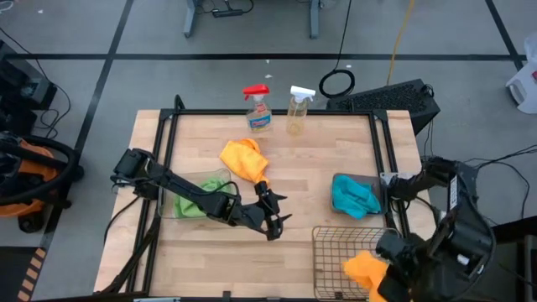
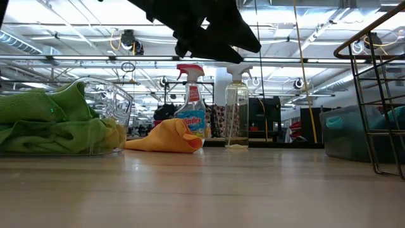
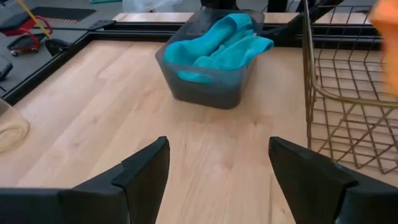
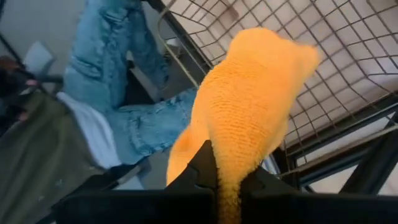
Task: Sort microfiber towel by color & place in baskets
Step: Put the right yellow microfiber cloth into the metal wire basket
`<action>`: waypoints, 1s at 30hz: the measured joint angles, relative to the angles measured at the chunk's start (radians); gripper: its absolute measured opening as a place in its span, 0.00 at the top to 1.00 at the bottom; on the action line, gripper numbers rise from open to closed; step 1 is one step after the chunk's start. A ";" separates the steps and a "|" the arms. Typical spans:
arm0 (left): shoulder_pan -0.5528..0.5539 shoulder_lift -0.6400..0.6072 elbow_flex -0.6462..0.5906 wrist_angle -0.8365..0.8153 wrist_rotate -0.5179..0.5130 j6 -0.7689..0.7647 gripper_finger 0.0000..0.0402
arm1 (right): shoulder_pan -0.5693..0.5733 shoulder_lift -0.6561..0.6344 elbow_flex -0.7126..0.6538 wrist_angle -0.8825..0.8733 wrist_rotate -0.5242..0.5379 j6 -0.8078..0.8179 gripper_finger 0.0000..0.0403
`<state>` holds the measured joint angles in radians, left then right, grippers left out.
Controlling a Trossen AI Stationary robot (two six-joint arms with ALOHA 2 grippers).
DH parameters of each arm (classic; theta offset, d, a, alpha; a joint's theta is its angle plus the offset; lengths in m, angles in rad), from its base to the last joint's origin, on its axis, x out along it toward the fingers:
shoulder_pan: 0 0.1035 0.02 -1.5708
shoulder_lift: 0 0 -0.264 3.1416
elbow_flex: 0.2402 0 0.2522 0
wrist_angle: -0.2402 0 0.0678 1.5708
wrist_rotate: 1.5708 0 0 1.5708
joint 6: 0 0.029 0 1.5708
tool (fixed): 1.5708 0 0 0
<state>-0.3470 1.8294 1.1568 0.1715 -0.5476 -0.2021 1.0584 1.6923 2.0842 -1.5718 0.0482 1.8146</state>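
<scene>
My right gripper (image 4: 227, 180) is shut on an orange-yellow towel (image 1: 365, 267) over the near part of the brass wire-mesh basket (image 1: 336, 247). A second orange-yellow towel (image 1: 243, 158) lies crumpled on the table's middle. My left gripper (image 1: 273, 214) hovers open over the table, near that towel, with nothing between its fingers. Green towels (image 1: 195, 203) fill the clear tub (image 2: 117, 107) at the left. Turquoise towels (image 3: 217, 40) lie in the dark grey bin (image 3: 205, 87) at the right. My right gripper pinches a bunched part of the orange-yellow towel (image 4: 229, 167) between its two fingers, coming steeply from above. The rest of the towel (image 4: 249, 93) hangs below the fingers over the basket's mesh. Whether its lower end touches the basket I cannot tell.
Two spray bottles (image 1: 258, 109) (image 1: 298, 109) stand at the table's far edge. A black frame rail (image 1: 277, 113) runs around the tabletop. A person in jeans (image 4: 118, 81) sits close by, off the table's near side. Bare wood (image 3: 124, 106) lies between my left gripper and the grey bin.
</scene>
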 joint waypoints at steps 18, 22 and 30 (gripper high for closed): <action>-0.011 0.000 0.000 -0.004 0.002 -0.003 0.31 | -0.090 0.137 -0.217 0.001 0.106 -0.091 1.00; -0.027 0.000 0.000 -0.020 0.005 -0.003 0.31 | -0.086 0.136 -0.305 0.007 0.054 -0.018 1.00; -0.029 0.000 0.000 -0.098 0.005 -0.055 0.31 | -0.060 0.135 -0.464 0.131 0.092 0.190 1.00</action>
<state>-0.3756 1.8294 1.1572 0.0732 -0.5430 -0.2571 0.9986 1.8275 1.6198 -1.4404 0.1403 2.0045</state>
